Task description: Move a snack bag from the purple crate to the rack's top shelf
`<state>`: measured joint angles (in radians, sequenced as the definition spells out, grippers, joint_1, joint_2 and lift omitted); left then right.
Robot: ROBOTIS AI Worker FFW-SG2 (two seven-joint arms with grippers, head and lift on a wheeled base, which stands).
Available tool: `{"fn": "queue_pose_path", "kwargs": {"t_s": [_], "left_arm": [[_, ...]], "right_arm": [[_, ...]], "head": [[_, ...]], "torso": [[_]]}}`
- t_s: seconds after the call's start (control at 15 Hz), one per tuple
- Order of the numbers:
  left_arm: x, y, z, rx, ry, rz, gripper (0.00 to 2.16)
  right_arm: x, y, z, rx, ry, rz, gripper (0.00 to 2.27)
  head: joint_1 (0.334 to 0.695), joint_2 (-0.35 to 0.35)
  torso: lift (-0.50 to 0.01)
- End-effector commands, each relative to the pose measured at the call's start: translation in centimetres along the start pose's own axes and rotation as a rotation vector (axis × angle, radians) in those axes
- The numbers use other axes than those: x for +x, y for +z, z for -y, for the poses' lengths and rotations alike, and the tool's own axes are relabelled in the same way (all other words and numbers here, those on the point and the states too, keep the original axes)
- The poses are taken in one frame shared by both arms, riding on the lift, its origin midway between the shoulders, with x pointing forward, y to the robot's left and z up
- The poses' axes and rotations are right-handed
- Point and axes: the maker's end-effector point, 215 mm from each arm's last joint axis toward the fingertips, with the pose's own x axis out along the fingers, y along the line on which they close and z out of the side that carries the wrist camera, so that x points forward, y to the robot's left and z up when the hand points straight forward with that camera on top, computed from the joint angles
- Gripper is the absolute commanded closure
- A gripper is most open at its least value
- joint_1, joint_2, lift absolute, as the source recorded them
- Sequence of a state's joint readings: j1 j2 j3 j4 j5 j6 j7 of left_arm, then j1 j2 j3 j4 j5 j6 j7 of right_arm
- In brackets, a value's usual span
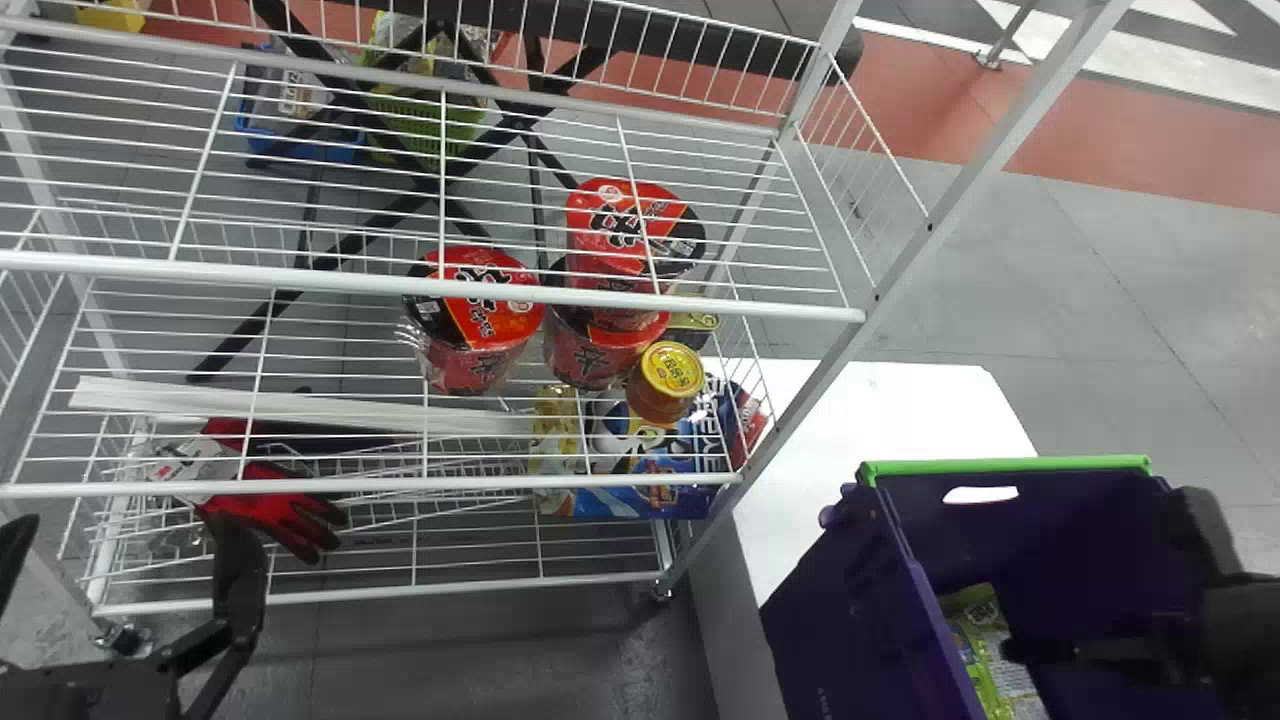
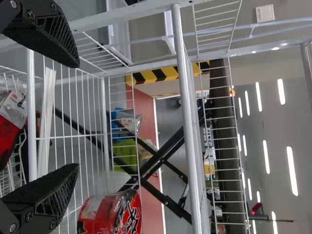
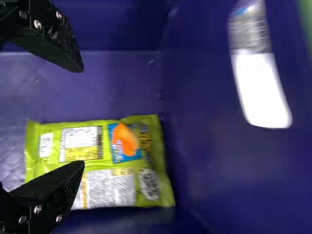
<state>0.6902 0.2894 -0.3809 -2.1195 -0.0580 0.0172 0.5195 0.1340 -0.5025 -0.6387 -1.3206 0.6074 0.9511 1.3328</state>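
In the head view, my right gripper [image 1: 1100,585] is inside the purple crate [image 1: 1007,465], over the green snack bag [image 1: 975,655] on its floor. The right wrist view shows this gripper [image 3: 83,117] open, its fingers apart. The snack bag [image 3: 117,187] lies flat there, with the lower finger in that picture overlapping its edge; whether they touch, I cannot tell. My left gripper [image 1: 130,540] stays in front of the rack at lower left, open and empty. In its wrist view the left gripper [image 2: 78,116] faces the rack. The top shelf [image 1: 430,282] is bare wire mesh.
Red noodle cups [image 1: 480,320], a small yellow-lidded cup [image 1: 668,372] and blue snack packs [image 1: 650,480] are on the rack below the top shelf. Red gloves [image 1: 290,505] lie at left. A slanting post [image 1: 900,260] stands between rack and crate. A white table [image 1: 880,410] adjoins the crate.
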Motion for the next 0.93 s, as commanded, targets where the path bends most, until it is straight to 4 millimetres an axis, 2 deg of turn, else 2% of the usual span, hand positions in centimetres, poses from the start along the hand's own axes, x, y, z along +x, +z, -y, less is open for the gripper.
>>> {"fn": "queue_pose_path", "kwargs": {"t_s": [0.0, 0.33, 0.47, 0.87], "left_arm": [[0.0, 0.0, 0.1, 0.001, -0.006, -0.008, 0.09], [0.1, -0.6, -0.2, 0.018, 0.001, -0.026, 0.09], [0.1, -0.6, -0.3, 0.011, 0.002, -0.027, 0.09], [0.2, -0.8, 0.3, 0.002, -0.006, -0.025, 0.09]], "right_arm": [[2.0, -1.8, 0.0, -0.015, 0.004, -0.070, 0.16], [1.8, -4.4, 2.9, -0.036, -0.074, -0.158, 0.17], [2.0, -5.9, 4.5, -0.055, -0.148, -0.214, 0.17], [2.4, -8.1, 5.7, -0.015, -0.181, -0.214, 0.19]], "head": [[0.695, -0.350], [0.695, -0.350], [0.695, -0.350], [0.695, -0.350]], "torso": [[-0.461], [-0.461], [-0.461], [-0.461]]}}
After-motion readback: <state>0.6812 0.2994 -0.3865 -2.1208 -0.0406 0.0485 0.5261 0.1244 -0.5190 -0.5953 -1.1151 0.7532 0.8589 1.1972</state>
